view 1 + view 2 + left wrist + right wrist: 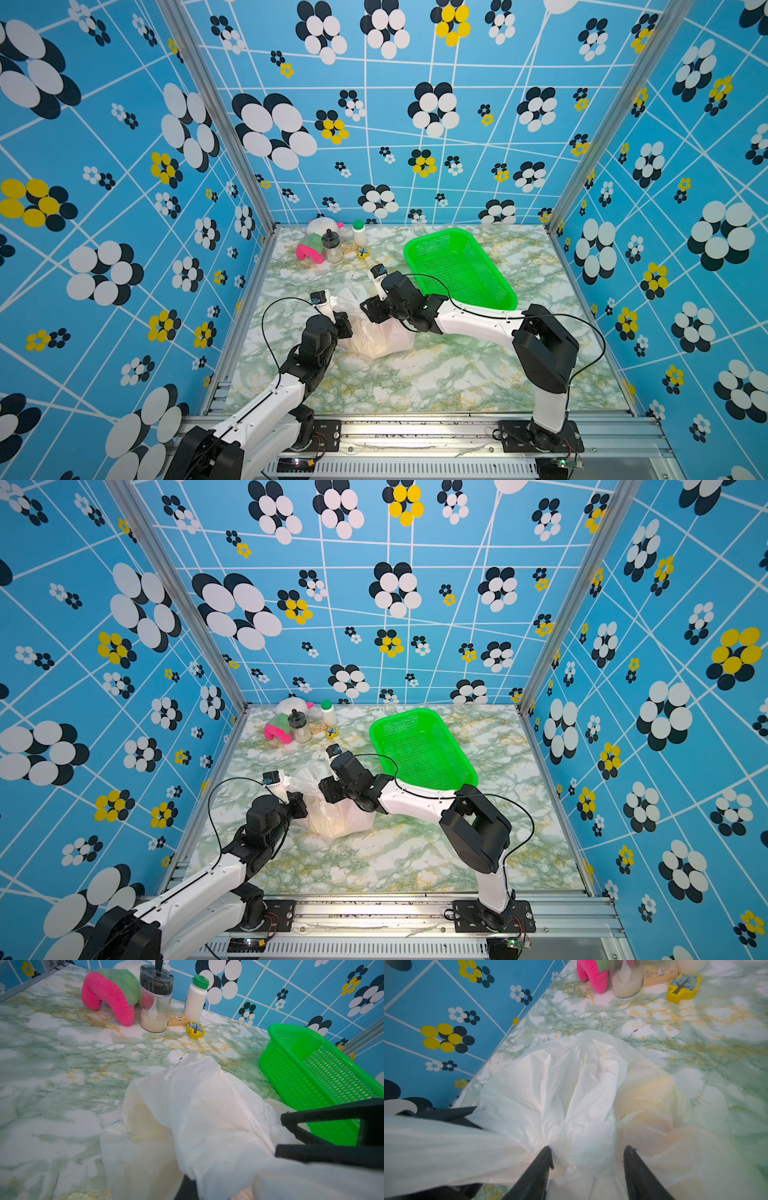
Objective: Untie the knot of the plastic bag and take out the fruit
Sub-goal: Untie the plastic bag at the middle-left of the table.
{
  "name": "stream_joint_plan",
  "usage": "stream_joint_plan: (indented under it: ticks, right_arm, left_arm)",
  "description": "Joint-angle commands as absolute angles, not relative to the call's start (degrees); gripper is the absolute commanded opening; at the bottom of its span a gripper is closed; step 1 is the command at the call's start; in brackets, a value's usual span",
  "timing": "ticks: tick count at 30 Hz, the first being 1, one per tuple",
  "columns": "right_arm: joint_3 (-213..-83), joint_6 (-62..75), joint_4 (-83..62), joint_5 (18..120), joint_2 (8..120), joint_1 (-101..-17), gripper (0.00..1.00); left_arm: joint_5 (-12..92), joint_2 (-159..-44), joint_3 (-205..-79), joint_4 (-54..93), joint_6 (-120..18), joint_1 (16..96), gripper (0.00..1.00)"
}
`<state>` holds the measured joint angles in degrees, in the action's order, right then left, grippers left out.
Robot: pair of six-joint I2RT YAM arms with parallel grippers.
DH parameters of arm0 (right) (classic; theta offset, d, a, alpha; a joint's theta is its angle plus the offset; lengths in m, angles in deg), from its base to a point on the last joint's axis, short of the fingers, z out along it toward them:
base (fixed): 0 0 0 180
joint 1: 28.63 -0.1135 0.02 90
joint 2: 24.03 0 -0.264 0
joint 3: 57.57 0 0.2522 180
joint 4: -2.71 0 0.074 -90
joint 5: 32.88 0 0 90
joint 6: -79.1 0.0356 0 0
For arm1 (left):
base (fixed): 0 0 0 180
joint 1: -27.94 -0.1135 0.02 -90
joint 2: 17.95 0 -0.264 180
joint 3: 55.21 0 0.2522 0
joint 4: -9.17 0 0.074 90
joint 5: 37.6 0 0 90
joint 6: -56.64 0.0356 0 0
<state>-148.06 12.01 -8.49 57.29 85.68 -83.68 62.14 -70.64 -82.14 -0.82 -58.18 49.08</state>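
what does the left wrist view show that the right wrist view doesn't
Only left wrist: the green basket, the jar's black lid and the bottle's green cap. Both: the left pincer, shut on the plastic bag, film stretched from it. Also in both: the bag, the pink-green plush, the yellow tree block and the right pincer, jaws apart.

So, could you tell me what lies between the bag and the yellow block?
Only bare tabletop separates the bag and the block, in the left wrist view.
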Motion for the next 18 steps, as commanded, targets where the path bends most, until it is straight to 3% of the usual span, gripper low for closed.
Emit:
stream_joint_plan:
  ticks: [1, 7, 10, 18]
  right_arm:
    - [-144.61, 11.78, -7.19, 59.03, 83.66, -84.57, 0.58]
    - [-142.08, 11.77, -5.32, 57.84, 83.29, -84.93, 0.58]
    - [-143.64, 11.88, -7.55, 55.07, 84.80, -84.92, 0.53]
    - [-144.81, 11.30, -7.54, 54.78, 85.33, -84.97, 0.03]
  left_arm:
    - [64.67, -70.69, -83.53, 0.18, -58.58, 49.47, 0.00]
    - [64.13, -68.81, -83.82, 1.09, -58.85, 49.51, 0.00]
    - [63.35, -67.45, -83.65, 1.11, -58.84, 49.47, 0.00]
    - [63.89, -65.06, -82.77, 1.21, -59.00, 49.42, 0.00]
